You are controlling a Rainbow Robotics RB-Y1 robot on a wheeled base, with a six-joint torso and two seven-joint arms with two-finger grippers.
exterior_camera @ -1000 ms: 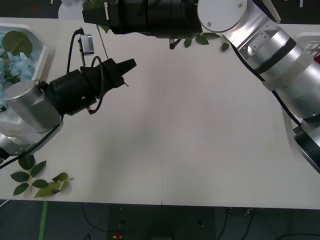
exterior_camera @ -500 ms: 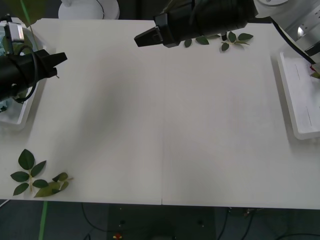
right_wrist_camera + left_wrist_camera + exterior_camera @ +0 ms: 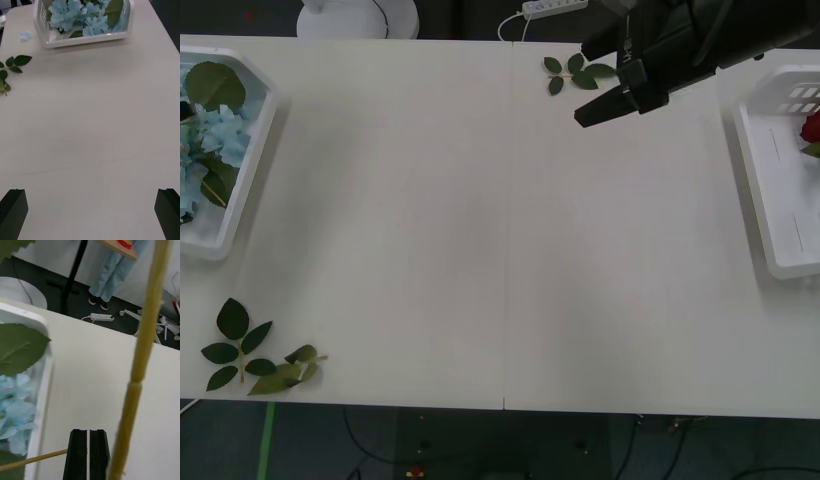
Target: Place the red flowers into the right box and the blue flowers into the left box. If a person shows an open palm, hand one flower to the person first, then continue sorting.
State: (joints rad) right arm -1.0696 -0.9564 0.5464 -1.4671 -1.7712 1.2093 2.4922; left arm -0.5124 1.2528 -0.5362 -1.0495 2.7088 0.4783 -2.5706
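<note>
Front view. The white table [image 3: 500,240] carries the left box [image 3: 250,170] at its left edge and the right box [image 3: 765,190] at its right edge. Blue flowers [image 3: 205,140] with broad dark leaves lie inside the left box; a red flower [image 3: 810,127] shows as a deep-red bloom at the inner far end of the right box. My right gripper [image 3: 595,112] hangs over the far right part of the table, between a small leaf sprig [image 3: 575,72] and the right box, with its black fingers pointing toward the table's middle. A second leaf sprig [image 3: 255,355] lies near the front left corner, apart from both boxes.

Right wrist view. My right gripper [image 3: 90,212] is spread wide, its black fingertips [image 3: 14,210] at the two corners with nothing between them. Across the bare table stands the left box [image 3: 80,39], filled with blue flowers [image 3: 80,17]. A loose pale-blue petal [image 3: 25,36] lies on the table just beside the box, and a leaf sprig [image 3: 11,69] lies nearby.

Left wrist view. My left gripper [image 3: 89,453] has its black fingers [image 3: 98,453] pressed together, side by side. A thin tan-green stem [image 3: 32,460] runs up to their side; whether they pinch it I cannot tell. A thicker stem [image 3: 140,363] crosses close to the camera. The left box [image 3: 41,363] rim lies beside the gripper, with blue flowers [image 3: 15,412] and a broad green leaf [image 3: 18,348] inside.
</note>
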